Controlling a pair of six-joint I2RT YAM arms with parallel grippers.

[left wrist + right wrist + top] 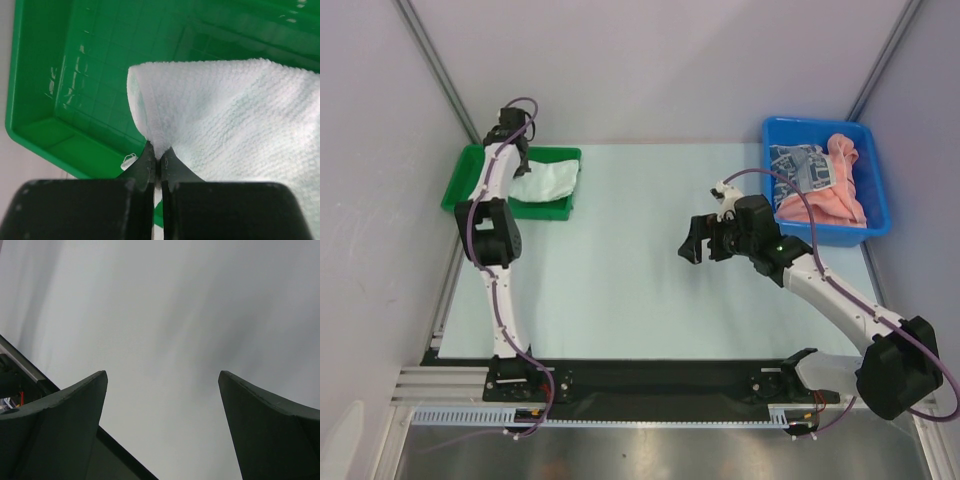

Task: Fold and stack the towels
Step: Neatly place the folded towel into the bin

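Top external view, items by size.

1. Table (620,260): one, pale surface, with both arm bases at its near edge.
2. Arms: two.
   - Left arm (485,225) rises from its base and stretches straight to the far-left corner, with the wrist bent down over the green tray.
   - Right arm (840,295) angles from the near-right base toward mid-table, elbow low. Its wrist is turned left and hangs above bare table.
3. Containers: two.
   - Green tray (455,190), far left.
   - Blue bin (815,124), far right, well apart from the tray.
4. Towels: three countable.
   - White towel (548,180) lies in the green tray, toward its right end.
   - Patterned towel (800,165), white and blue-grey, lies crumpled in the left half of the blue bin.
   - Salmon-pink towel (835,195) is heaped beside and partly over the patterned towel. Anything under this heap is hidden.
5. Grippers: two.
   - Left gripper (515,150) is clenched on the white towel. The left wrist view shows the fingertips pinching a fold at the towel's edge, and the frame cuts off the cloth on the right.
   - Right gripper (695,240) is spread wide and grasps nothing. The right wrist view shows two dark fingers against a blurred grey surface.
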